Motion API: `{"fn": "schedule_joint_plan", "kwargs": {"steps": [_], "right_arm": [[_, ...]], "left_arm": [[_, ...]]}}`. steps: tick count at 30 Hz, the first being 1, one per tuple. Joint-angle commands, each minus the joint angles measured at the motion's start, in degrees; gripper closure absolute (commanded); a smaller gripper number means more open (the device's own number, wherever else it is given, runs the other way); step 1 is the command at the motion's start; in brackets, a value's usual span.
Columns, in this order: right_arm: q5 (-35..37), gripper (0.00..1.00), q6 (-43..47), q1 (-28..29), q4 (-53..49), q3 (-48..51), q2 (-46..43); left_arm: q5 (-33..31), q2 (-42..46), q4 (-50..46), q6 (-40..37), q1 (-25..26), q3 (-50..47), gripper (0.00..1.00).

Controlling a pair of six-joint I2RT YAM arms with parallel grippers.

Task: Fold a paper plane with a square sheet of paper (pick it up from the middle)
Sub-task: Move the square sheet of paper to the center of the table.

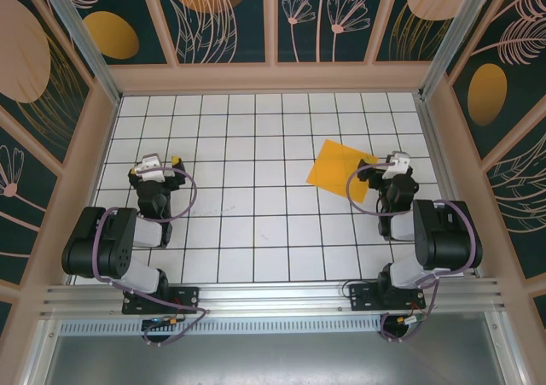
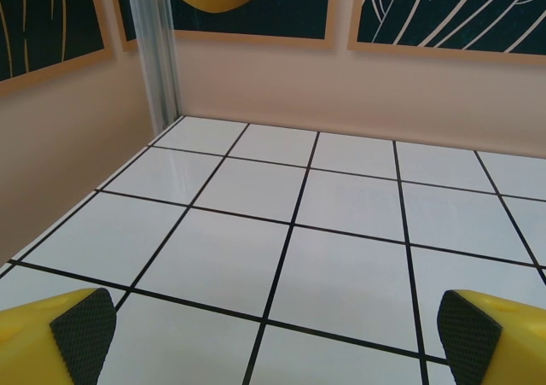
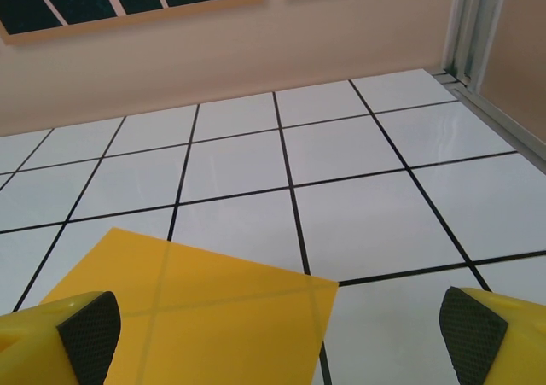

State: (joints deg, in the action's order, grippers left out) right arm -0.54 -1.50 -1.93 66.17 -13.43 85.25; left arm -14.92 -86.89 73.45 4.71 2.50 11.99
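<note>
Nothing is folded yet — the square sheet of paper [image 1: 339, 166] lies flat to the right of the table's [image 1: 256, 231] middle, beside the right gripper [image 3: 273, 338]. It and the left gripper [image 2: 273, 338] gape wide, both empty.

One high view, two low.
Top looks steeply down on the whole table [image 1: 256, 223] from behind; wrists skim it closely, facing the far wall [image 1: 273, 78]; top and right share the paper [image 1: 337, 168].
</note>
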Motion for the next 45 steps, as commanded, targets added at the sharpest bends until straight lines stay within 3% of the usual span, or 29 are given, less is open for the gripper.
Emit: {"fn": "schedule_joint_plan", "kwargs": {"steps": [1, 3, 7, 10, 13, 16, 21, 30, 37, 45], "right_arm": [[5.7, 0.01, -2.3, -0.4, -7.3, -1.2, -9.2], [10.7, 0.01, -7.0, -0.4, -17.0, -4.5, -13.4], [12.9, 0.01, -15.7, -0.2, -39.1, -13.6, -16.2], [9.4, 0.01, -20.3, 0.1, -54.2, -21.0, -13.5], [7.0, 0.01, -25.0, 1.8, -62.0, -25.1, -10.7], [2.6, 0.01, -28.0, 4.4, -65.7, -26.9, -8.7], [-1.7, 0.01, -32.4, 9.4, -67.8, -29.6, -3.2], [0.5, 0.02, -35.5, 15.0, -69.1, -36.9, 9.7], [3.1, 0.03, -32.9, 18.8, -72.5, -43.5, 18.4], [2.6, 0.05, -24.6, 29.0, -79.5, -44.0, 22.9]], "left_arm": [[-1.1, 3.4, 1.0, 0.8, -0.5, -0.6, 0.02], [-3.9, 7.6, -4.4, 2.0, -0.5, 0.0, 0.02], [-6.8, 15.8, -21.3, 7.1, -0.5, 4.3, 0.01], [-6.6, 20.7, -35.9, 13.9, -0.5, 8.9, 0.02], [-6.8, 23.4, -54.4, 24.8, -0.5, 16.5, 0.02], [0.0, 23.1, -65.5, 25.7, -0.5, 23.0, 0.02], [6.6, 24.2, -68.6, 27.6, -0.4, 24.7, 0.02], [6.8, 24.6, -68.9, 25.7, -0.5, 24.2, 0.02], [7.4, 23.8, -69.0, 25.2, -0.4, 24.5, 0.02], [8.3, 23.8, -69.3, 25.4, -0.5, 24.6, 0.01]]}}
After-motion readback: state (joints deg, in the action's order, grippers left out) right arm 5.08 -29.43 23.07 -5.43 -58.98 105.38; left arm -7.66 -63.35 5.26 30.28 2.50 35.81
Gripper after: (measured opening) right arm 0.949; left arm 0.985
